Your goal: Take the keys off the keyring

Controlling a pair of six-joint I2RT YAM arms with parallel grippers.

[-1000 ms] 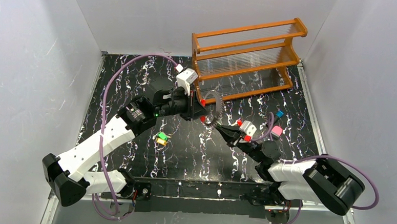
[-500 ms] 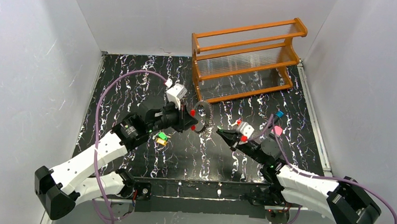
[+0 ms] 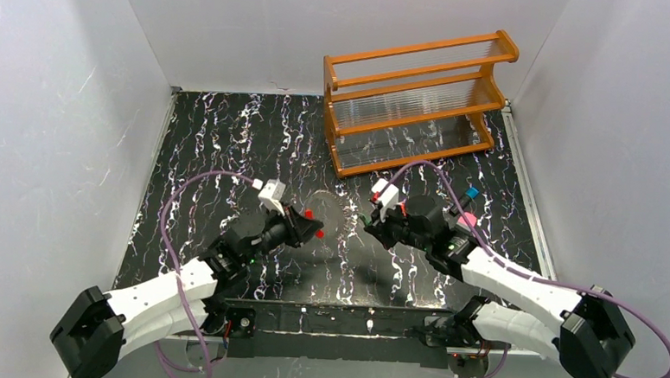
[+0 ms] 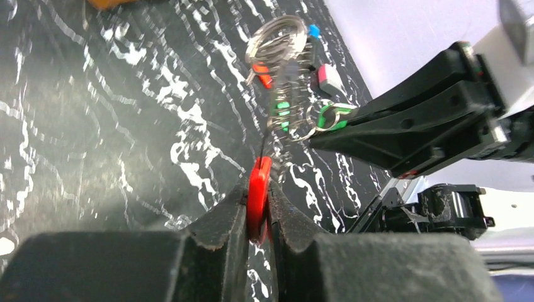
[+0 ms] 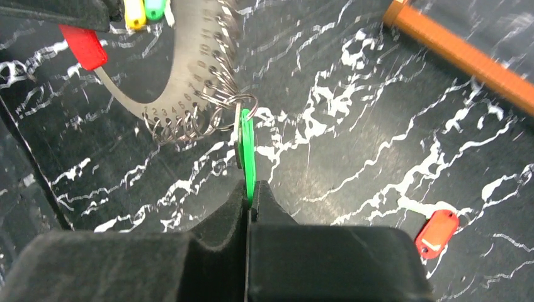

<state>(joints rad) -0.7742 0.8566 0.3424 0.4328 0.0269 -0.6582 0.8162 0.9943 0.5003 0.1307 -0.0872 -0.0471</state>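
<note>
The keyring [image 5: 182, 88], a silvery ring with several small wire loops, hangs between both grippers above the table; it also shows in the top view [image 3: 335, 213] and, edge-on, in the left wrist view [image 4: 286, 75]. My left gripper [image 4: 257, 189] is shut on the ring's red segment [image 4: 258, 192], which also shows in the right wrist view [image 5: 84, 45]. My right gripper [image 5: 250, 192] is shut on a green key [image 5: 245, 148] that hangs from a loop on the ring. In the top view the left gripper [image 3: 315, 231] and right gripper [image 3: 367, 224] face each other.
Loose keys lie on the black marbled table: yellow [image 5: 133, 11] and green [image 5: 154, 7] ones under the left arm, and a red one [image 5: 436, 234]; a blue-ended dark tool and a pink and white block lie at the right. The orange rack [image 3: 414, 98] stands at the back.
Both arms have drawn back from the rack toward the near side, bringing the keyring lower and nearer. The right gripper still grips the green key.
</note>
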